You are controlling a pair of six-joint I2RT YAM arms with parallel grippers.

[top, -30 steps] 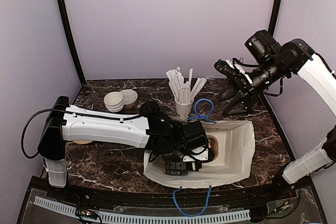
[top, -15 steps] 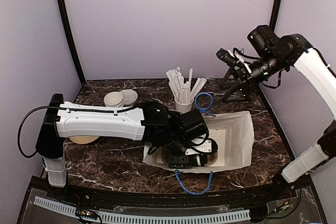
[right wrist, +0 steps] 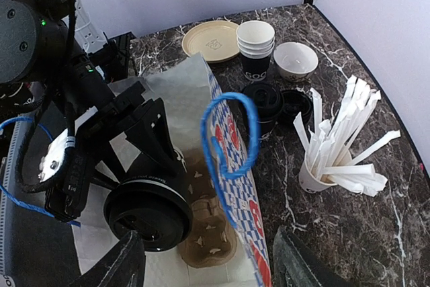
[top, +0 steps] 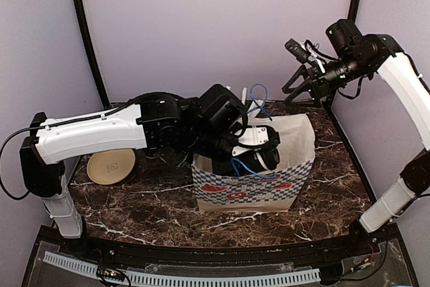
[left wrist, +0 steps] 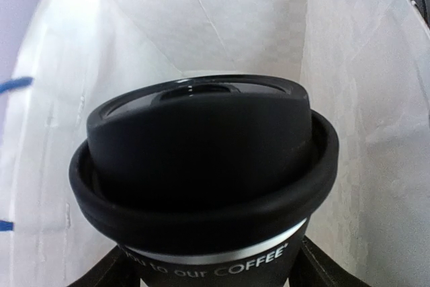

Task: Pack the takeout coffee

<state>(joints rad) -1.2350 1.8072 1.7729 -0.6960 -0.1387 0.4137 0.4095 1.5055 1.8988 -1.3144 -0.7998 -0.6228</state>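
Note:
The takeout coffee, a black cup with a black lid, fills the left wrist view. My left gripper is shut on its body, one finger on each side. In the right wrist view the takeout coffee hangs inside the white paper bag, above a brown cup carrier on the bag's floor. From above, the left gripper reaches into the upright checkered bag. My right gripper is open in the air at the back right, well above the bag, holding nothing.
Behind the bag stand a stack of lidless black cups, black lids, a white bowl, a tan plate and a white cup of wrapped straws. The bag's blue handles stick up.
The bag has gone from lying flat to standing upright. My left arm has risen and now holds the cup in the bag's mouth. The right gripper moved up and back.

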